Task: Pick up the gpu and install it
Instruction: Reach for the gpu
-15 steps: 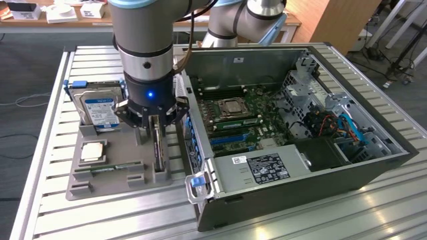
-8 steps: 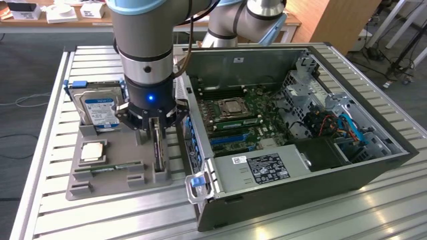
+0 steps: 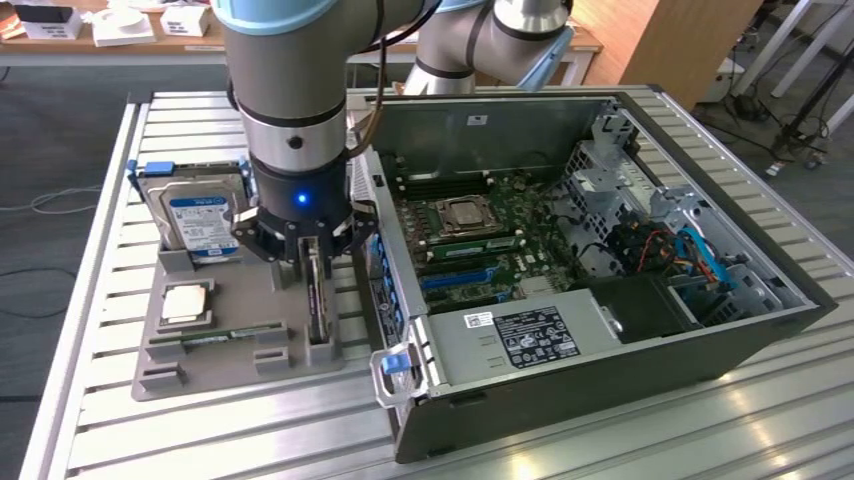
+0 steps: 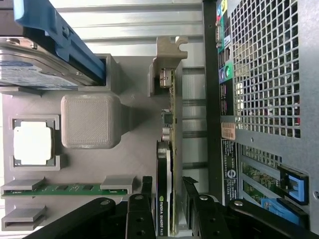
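1. Arm point(image 3: 287, 90) is cut off at the upper edge of the exterior view. Its wrist blocks the top end of the gpu point(image 3: 316, 318), so the metal bracket can't be made out there. The card's lower edge is sunk in the holder's slots.
2. In the wrist view the gpu point(image 4: 168, 159) is seen edge-on, black face on one side, green board on the other. Its lettering is too small to trust.
3. Gripper point(image 3: 311, 278) sits low over the card, jaws part open. The wrist view shows the gripper point(image 4: 166, 181) straddling it, with one of the fingers point(image 4: 146, 194) to each side and a slim gap at both. Nothing is gripped.
4. Surface is a slatted metal table point(image 3: 94, 430). Beyond it are grey floor point(image 3: 54, 130) and a wooden desk point(image 3: 80, 45) carrying white boxes point(image 3: 127, 25).
5. Grey holder tray point(image 3: 220, 378) rests on the table, at the exterior view's left of the computer case.
   - Hard drive point(image 3: 200, 215) stands upright.
   - Processor chip point(image 3: 187, 305) lies flat in a square recess.
   - Memory stick point(image 3: 214, 341) sits in a slot.
   - The gpu stands on edge, nearest the case.
6. Computer case point(image 3: 641, 390) lies open, showing the motherboard point(image 3: 494, 240) and a labelled power supply point(image 3: 534, 335).
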Motion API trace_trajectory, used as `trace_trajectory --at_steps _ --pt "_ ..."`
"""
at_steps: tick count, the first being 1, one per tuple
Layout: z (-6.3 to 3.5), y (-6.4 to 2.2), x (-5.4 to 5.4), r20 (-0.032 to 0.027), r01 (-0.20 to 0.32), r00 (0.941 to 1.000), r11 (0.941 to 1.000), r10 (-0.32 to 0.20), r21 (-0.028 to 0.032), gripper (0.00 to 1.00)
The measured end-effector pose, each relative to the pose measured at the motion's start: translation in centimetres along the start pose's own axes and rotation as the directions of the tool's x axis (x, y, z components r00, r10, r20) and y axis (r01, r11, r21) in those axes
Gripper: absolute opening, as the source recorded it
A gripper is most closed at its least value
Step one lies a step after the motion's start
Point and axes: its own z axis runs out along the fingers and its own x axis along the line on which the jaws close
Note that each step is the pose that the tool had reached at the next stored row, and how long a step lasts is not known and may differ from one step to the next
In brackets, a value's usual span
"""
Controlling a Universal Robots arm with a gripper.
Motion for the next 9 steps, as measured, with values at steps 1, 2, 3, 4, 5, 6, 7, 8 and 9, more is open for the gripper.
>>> trace_trajectory --at_steps 1,2,3,4,5,6,7,8,9 --pt "0.13 -0.01 0.00 -0.0001 0.000 1.0000 1.0000 0.000 0.0001 0.37" --pt "0.26 -0.02 0.00 -0.0002 0.000 1.0000 1.0000 0.000 0.0002 0.37" --pt "0.40 -0.02 0.01 -0.0001 0.000 1.0000 1.0000 0.000 0.0002 0.37" --pt "0.54 -0.03 0.01 -0.0002 0.000 1.0000 1.0000 0.000 0.0002 0.37" --pt "0.67 -0.03 0.01 -0.0001 0.000 1.0000 1.0000 0.000 0.0001 0.37" --pt "0.74 -0.04 0.01 -0.0001 0.000 1.0000 1.0000 0.000 0.0001 0.37" --pt "0.73 -0.04 0.01 -0.0002 0.000 1.0000 1.0000 0.000 0.0003 0.37" --pt "0.73 -0.04 0.01 -0.0002 0.000 1.0000 1.0000 0.000 0.0002 0.37" --pt "0.73 -0.04 0.01 -0.0002 0.000 1.0000 1.0000 0.000 0.0003 0.37"
